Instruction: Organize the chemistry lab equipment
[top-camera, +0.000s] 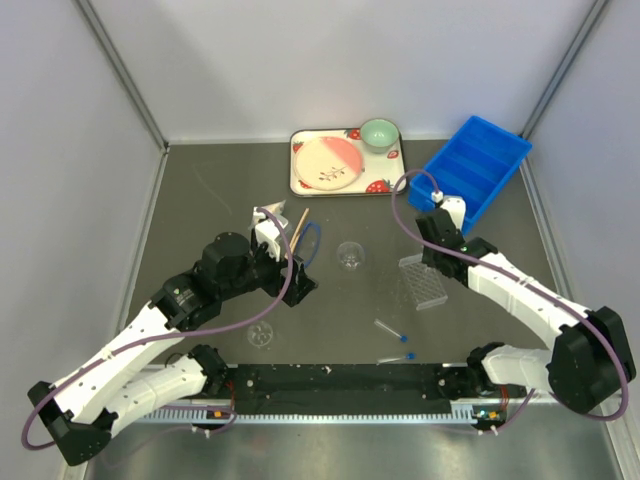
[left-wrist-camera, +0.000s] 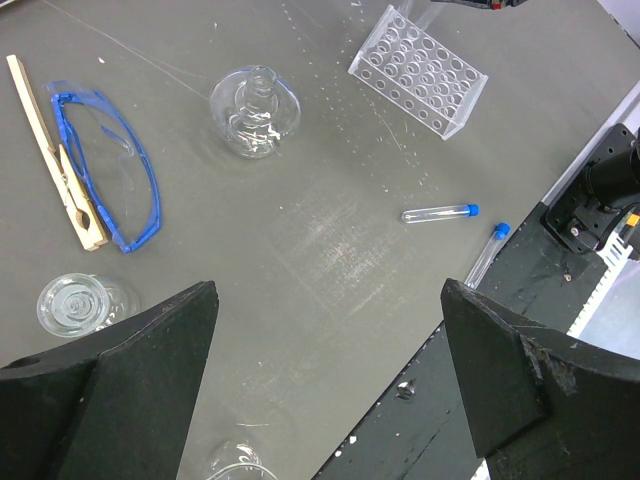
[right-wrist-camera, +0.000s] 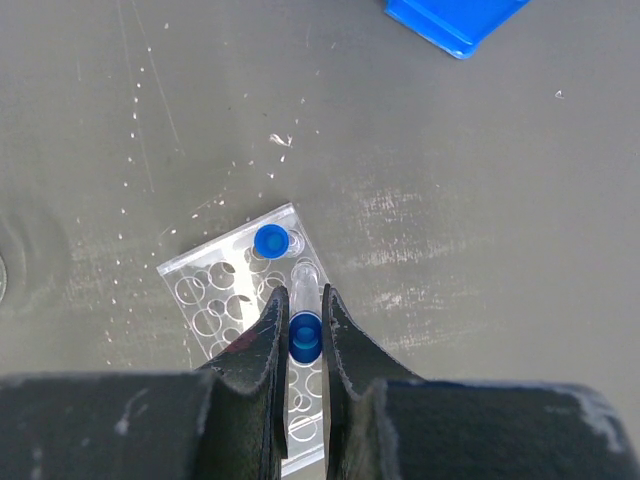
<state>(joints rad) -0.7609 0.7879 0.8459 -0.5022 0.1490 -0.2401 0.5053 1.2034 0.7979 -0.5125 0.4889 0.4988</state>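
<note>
- My right gripper (right-wrist-camera: 302, 296) is clamped on a blue-capped tube (right-wrist-camera: 305, 338) over the tube rack (right-wrist-camera: 215, 290). A second capped tube (right-wrist-camera: 268, 241) stands at its 11 o'clock.
- My left gripper (left-wrist-camera: 328, 295) is spread wide and holds nothing. Two loose tubes (left-wrist-camera: 440, 212) lie at its 2 o'clock.

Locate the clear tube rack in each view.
Top external: tube rack right of centre, below the blue bin.
Left wrist: top edge, right of centre.
Right wrist: lower left of centre.
Shared landmark: the blue bin, upper right in top external and right wrist; not in left wrist.
</note>
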